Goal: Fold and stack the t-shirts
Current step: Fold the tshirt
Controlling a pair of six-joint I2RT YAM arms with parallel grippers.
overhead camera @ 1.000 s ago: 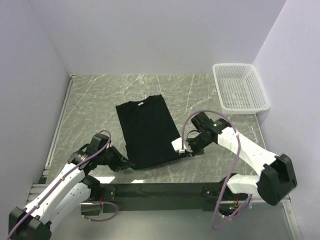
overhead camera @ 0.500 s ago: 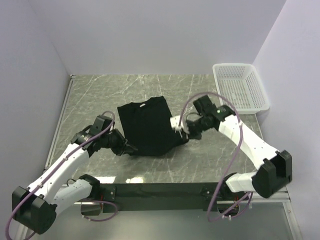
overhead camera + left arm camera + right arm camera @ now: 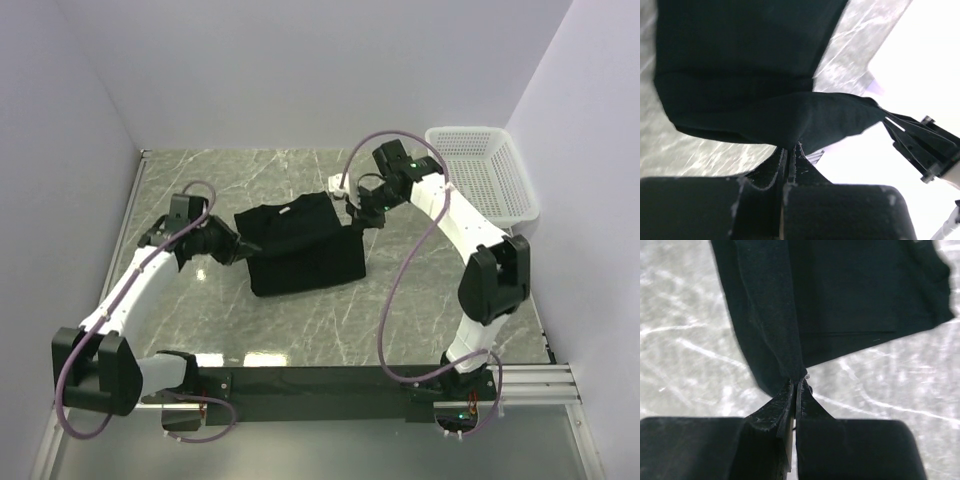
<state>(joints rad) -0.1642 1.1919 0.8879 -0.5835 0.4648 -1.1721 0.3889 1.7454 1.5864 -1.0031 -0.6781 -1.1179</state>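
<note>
One black t-shirt (image 3: 305, 250) lies partly folded in the middle of the marble table, its near half lifted and carried back over the far half. My left gripper (image 3: 243, 247) is shut on the shirt's left corner; in the left wrist view the cloth (image 3: 790, 112) runs up from the closed jaws. My right gripper (image 3: 352, 220) is shut on the shirt's right corner; in the right wrist view the cloth (image 3: 775, 340) hangs from the closed jaws above the table. No print or second shirt shows.
A white plastic basket (image 3: 480, 175) stands at the back right corner. Lilac walls close the table at the back and both sides. A metal rail (image 3: 120, 240) runs along the left edge. A black bar (image 3: 320, 380) crosses the near edge between the arm bases.
Both grippers have carried the shirt's near hem away from the front edge toward the back, folding the shirt over itself; it now looks about half as long.
</note>
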